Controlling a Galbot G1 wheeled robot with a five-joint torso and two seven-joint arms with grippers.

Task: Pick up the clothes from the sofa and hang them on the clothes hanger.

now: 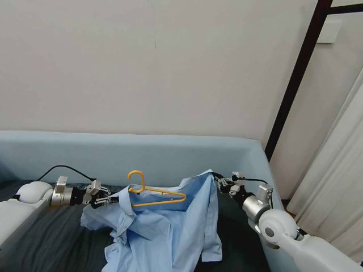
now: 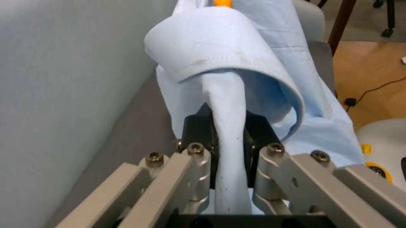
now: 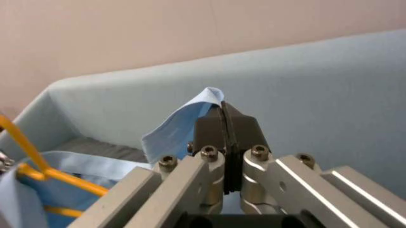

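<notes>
I hold the blue shirt (image 1: 164,226) spread over the sofa (image 1: 170,150) seat, along its backrest. My left gripper (image 1: 104,199) is clamped tight on a strip of fabric by the collar, its pads half hidden by cloth. My right gripper (image 1: 223,184), near the sofa's right corner, pinches a shirt edge with no gap. The yellow hanger (image 1: 150,195) sits in the shirt, its left end buried. The hem is cut off from view.

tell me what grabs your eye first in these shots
A light blue shirt is held between both grippers over the pale blue sofa: the left gripper pinches fabric by its collar, the right gripper a raised corner. A yellow hanger rests on the shirt between them.
</notes>
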